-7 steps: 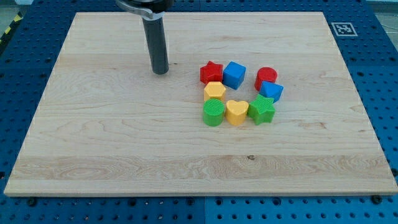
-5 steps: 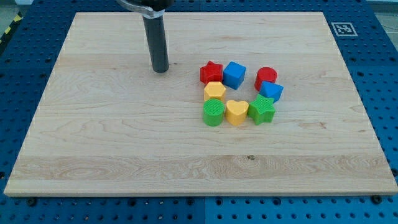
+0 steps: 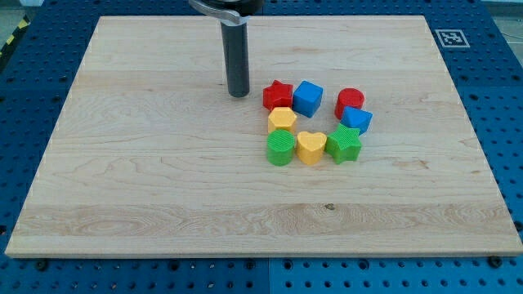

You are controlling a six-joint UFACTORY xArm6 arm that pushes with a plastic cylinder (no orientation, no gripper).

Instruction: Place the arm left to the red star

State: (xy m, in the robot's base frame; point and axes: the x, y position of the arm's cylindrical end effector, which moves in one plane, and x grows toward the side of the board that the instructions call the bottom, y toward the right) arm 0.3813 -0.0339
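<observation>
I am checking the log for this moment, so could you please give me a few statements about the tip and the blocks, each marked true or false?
1. My tip is at the view's left of the red star, with a small gap between them. True.
2. The blue cube lies at the view's left of the red star. False: it sits just to the star's right.
3. The yellow heart lies between the green cylinder and the green star. True.
4. My tip is pressing against the yellow hexagon. False: it is apart from it, up and to the view's left.
5. The red cylinder is above the second blue block in the view. True.
</observation>
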